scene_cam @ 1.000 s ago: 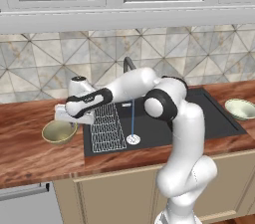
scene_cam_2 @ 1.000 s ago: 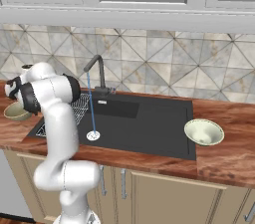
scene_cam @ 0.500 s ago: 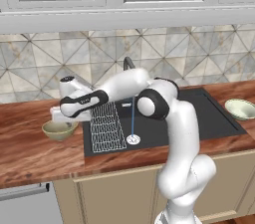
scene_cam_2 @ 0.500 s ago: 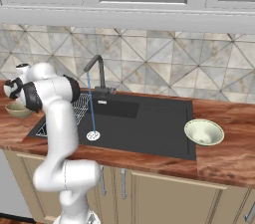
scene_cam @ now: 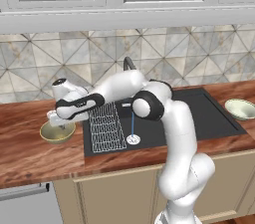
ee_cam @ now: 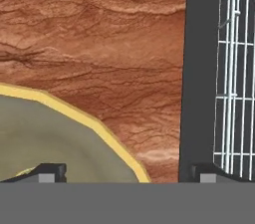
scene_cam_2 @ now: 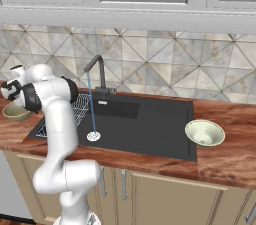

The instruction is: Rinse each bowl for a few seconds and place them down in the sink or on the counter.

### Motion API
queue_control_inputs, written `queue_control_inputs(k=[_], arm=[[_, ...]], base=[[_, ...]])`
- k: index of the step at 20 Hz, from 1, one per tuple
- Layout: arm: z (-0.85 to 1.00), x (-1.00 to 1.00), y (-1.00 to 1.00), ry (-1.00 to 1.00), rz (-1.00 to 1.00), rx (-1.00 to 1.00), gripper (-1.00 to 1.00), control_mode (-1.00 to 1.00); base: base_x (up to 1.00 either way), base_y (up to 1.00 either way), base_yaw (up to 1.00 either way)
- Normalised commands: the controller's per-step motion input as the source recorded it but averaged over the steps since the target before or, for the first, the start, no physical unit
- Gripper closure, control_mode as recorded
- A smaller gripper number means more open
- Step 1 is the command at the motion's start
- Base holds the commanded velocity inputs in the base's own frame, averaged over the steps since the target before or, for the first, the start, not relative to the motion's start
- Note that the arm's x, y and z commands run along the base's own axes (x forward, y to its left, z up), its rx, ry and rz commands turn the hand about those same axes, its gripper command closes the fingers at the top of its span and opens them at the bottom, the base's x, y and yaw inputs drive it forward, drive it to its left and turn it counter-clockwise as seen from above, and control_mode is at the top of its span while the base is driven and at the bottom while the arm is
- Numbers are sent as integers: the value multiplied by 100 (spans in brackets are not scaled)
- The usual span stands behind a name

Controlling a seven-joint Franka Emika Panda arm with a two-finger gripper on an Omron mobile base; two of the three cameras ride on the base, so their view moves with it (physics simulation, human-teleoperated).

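The olive-yellow bowl (scene_cam: 57, 132) rests upright on the counter (scene_cam: 25, 154) just left of the sink (scene_cam: 199, 114). My gripper (scene_cam: 58, 120) hangs right over its far right rim, open. In the hand view the bowl (ee_cam: 50, 143) fills the lower left, its yellow rim running between my widely parted fingertips (ee_cam: 48, 171), with neither pressing on it. From the right base view the same bowl (scene_cam_2: 16, 113) sits at the far left beside my wrist. The pale cream-green bowl (scene_cam: 240, 109) stands on the counter right of the sink (scene_cam_2: 150, 124), also seen as the bowl (scene_cam_2: 204, 133).
The faucet (scene_cam_2: 97, 71) runs a thin stream of water (scene_cam: 132, 126) onto the drain. A white wire rack (scene_cam: 107, 126) lies in the left part of the basin, close to my hand (ee_cam: 234, 68). Bare counter (ee_cam: 99, 44) spreads beyond the bowl.
The jaws have spread from nearly shut to wide apart and let go of the olive-yellow bowl, which now sits on the counter. The arm shifted slightly left.
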Motion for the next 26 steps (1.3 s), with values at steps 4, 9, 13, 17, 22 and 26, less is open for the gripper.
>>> queue_control_inputs(k=[4,9,13,17,22,26], arm=[[32,0,2,-4,6,0,-100,-100],[42,0,1,-4,6,-1,-100,-100],[42,-1,-4,-7,6,-3,-100,-100],[43,-9,-9,-9,7,-2,-100,-100],[47,-20,-12,-12,7,-1,-100,-100],[52,-23,-17,-13,7,0,-100,-100]], base=[[0,0,0],[0,0,0],[0,0,0],[0,0,0],[0,0,0],[0,0,0]])
